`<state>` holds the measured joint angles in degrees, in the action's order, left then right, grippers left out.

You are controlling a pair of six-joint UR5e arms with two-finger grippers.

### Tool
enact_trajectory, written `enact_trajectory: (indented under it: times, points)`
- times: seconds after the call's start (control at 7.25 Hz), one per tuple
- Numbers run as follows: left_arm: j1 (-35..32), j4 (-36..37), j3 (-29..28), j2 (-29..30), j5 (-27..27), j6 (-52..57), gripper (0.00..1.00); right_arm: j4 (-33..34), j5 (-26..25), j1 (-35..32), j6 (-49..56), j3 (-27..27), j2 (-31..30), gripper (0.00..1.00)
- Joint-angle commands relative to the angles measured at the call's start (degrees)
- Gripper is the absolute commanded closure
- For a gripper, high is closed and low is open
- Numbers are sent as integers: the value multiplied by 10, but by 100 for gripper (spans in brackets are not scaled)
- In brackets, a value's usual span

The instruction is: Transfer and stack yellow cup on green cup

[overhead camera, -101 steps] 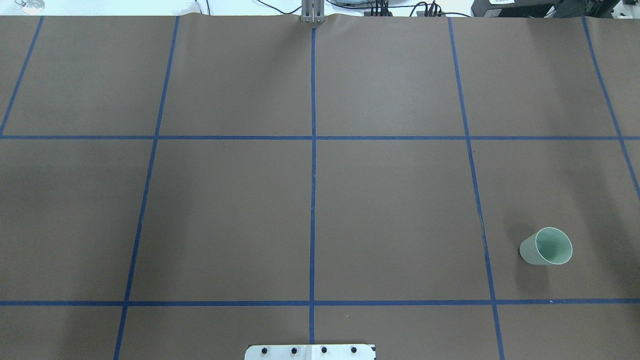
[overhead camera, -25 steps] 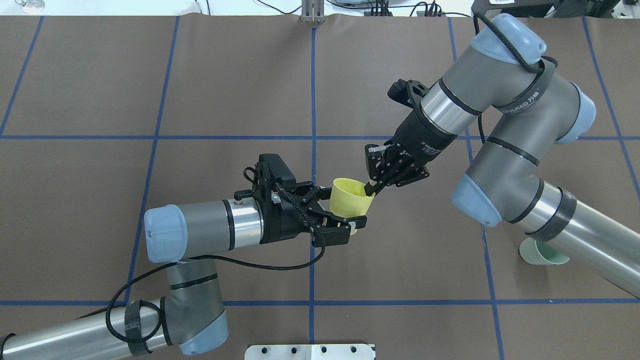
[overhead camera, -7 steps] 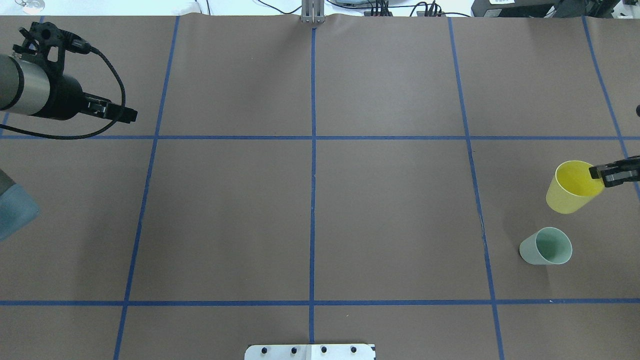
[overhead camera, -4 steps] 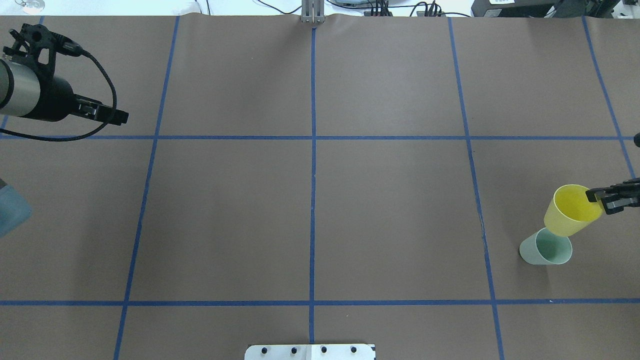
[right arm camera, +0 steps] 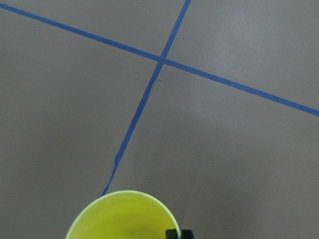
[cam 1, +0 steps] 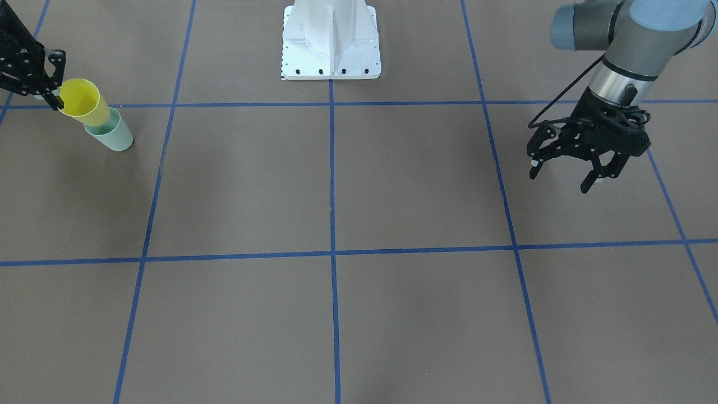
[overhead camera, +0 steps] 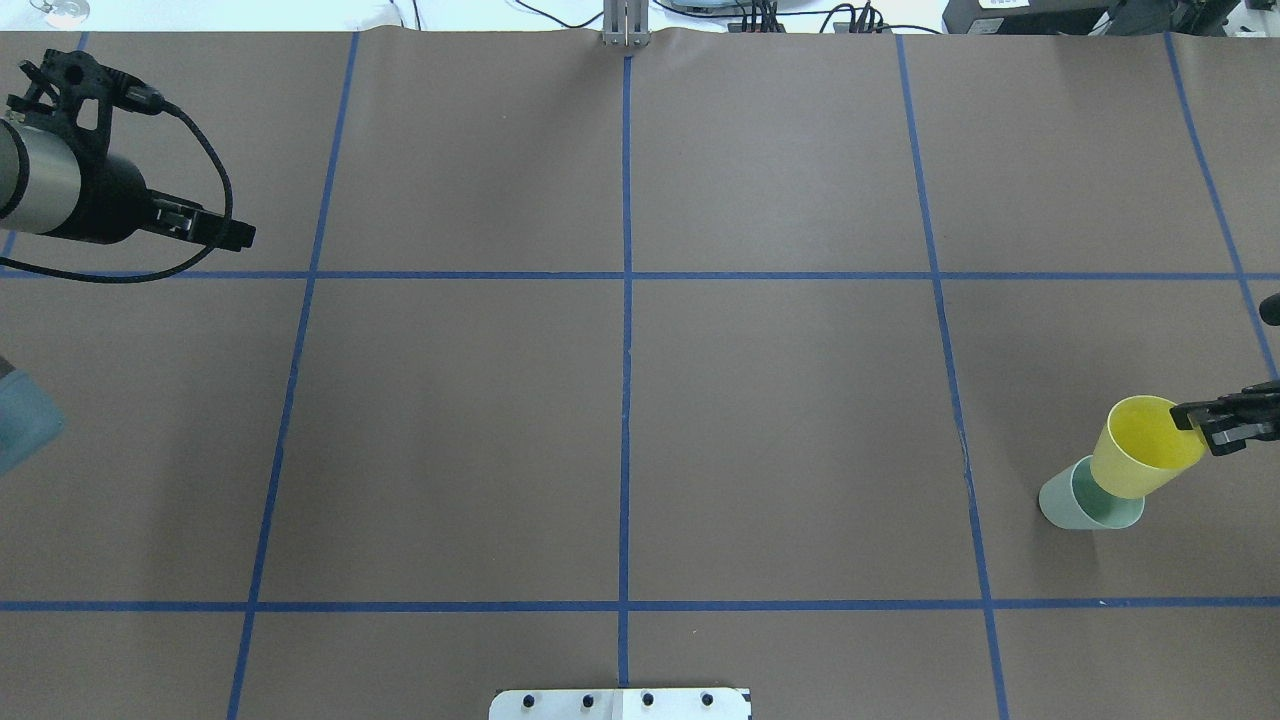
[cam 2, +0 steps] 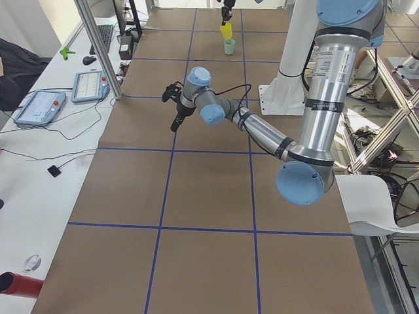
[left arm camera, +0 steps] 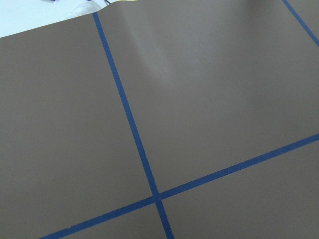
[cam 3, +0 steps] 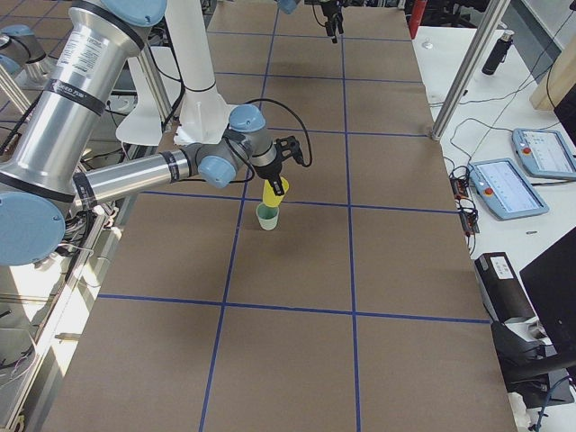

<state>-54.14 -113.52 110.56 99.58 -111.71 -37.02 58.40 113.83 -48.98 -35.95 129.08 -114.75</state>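
Note:
The yellow cup (overhead camera: pixel 1140 455) hangs tilted from my right gripper (overhead camera: pixel 1196 420), which is shut on its rim, one finger inside (right arm camera: pixel 173 233). Its base sits at the mouth of the green cup (overhead camera: pixel 1068 507), which stands upright on the table near the right edge. The front view shows the yellow cup (cam 1: pixel 85 102) leaning over the green cup (cam 1: pixel 116 138), with the right gripper (cam 1: pixel 55 100) beside it. In the right view the yellow cup (cam 3: pixel 273 191) is just above the green cup (cam 3: pixel 267 217). My left gripper (cam 1: pixel 561 178) is open and empty, far off at the table's left (overhead camera: pixel 222 232).
The brown table cover carries a blue tape grid (overhead camera: pixel 626 300). The white robot base plate (cam 1: pixel 331 45) is at the near middle edge. The cups stand close to the table's right end. Tablets and cables (cam 3: pixel 504 184) lie beyond the far edge.
The right gripper has carried the yellow cup toward the robot and down, from beside the green cup to its mouth. The left arm has drawn far back and now holds still.

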Motion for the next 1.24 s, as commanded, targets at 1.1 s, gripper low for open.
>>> enact_trajectory:
  times: [1.1]
  points:
    - [-1, 0, 0, 0, 0, -1, 0, 0, 0, 24, 1, -37, 15, 100]
